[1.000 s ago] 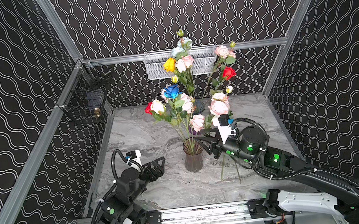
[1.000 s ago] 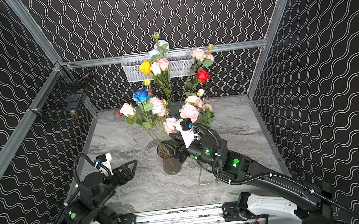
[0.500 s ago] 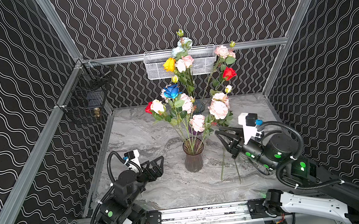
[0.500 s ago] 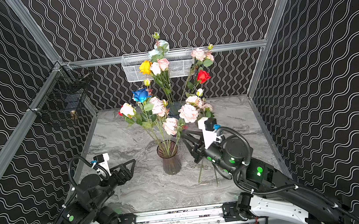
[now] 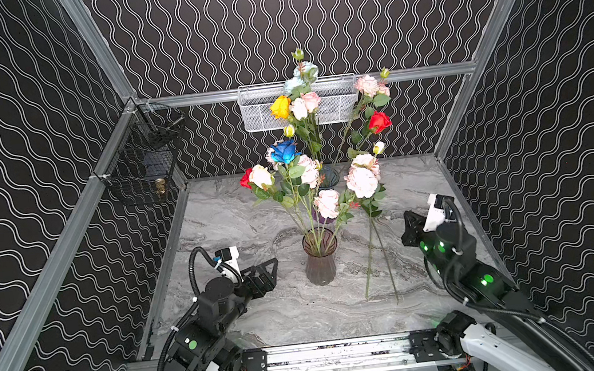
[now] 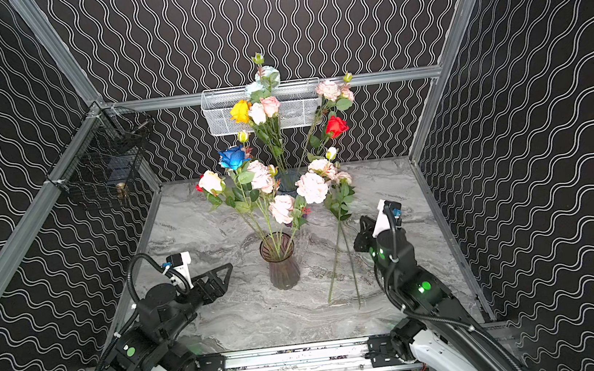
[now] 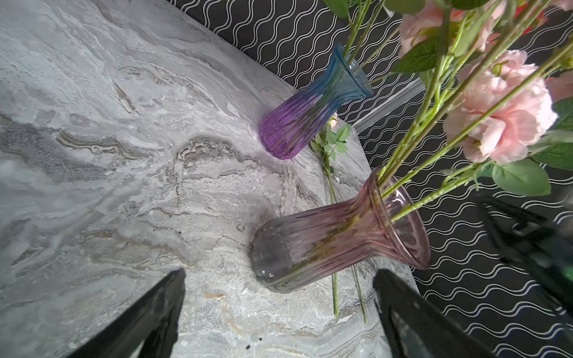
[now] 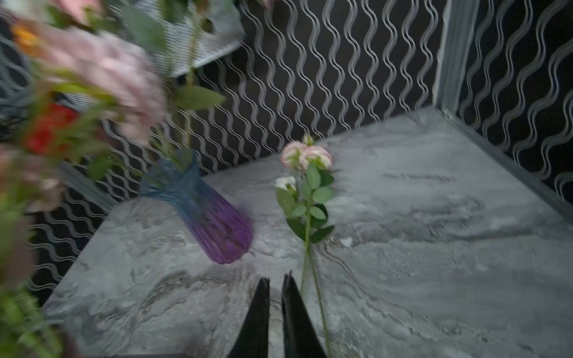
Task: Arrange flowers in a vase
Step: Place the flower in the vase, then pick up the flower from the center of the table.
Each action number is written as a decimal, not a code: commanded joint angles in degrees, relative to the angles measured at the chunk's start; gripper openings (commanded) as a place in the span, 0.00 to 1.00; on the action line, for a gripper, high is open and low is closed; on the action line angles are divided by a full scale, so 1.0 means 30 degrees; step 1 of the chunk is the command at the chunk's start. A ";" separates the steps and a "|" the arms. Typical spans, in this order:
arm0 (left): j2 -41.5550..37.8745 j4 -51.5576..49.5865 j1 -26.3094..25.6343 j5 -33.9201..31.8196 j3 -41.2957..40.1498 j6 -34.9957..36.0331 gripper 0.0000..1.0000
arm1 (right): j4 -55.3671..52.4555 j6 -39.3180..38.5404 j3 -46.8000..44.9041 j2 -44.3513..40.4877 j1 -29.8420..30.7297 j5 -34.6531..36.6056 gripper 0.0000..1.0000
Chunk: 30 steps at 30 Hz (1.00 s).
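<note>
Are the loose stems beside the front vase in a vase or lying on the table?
Lying out: the loose stems rest flat on the table beside the front vase.

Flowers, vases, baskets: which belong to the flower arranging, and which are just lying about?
Job in hand:
- loose flowers on the table
- pink vase, partly filled
- blue-purple vase behind it

Just about:
- white mesh basket
- black wire basket

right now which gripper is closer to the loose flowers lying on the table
Right. The right gripper sits just beside the loose flowers, apart from their stems; the left gripper is across the pink vase from them.
</note>
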 commanded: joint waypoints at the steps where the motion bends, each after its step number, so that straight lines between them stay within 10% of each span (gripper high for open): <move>1: 0.0045 0.0501 0.0020 0.0690 0.0047 -0.0441 0.98 | 0.1787 0.2276 -0.0360 0.2381 -0.2274 -0.6770 0.15; 10: 0.1298 0.4730 0.0003 0.4117 -0.2993 -0.3234 0.95 | 0.2896 0.2940 0.1944 1.2161 -0.2680 -0.9187 0.30; 30: 0.2276 0.6285 0.0003 0.5270 -0.3381 -0.3152 0.96 | 0.4834 0.3382 0.3333 1.8496 -0.2835 -0.9159 0.28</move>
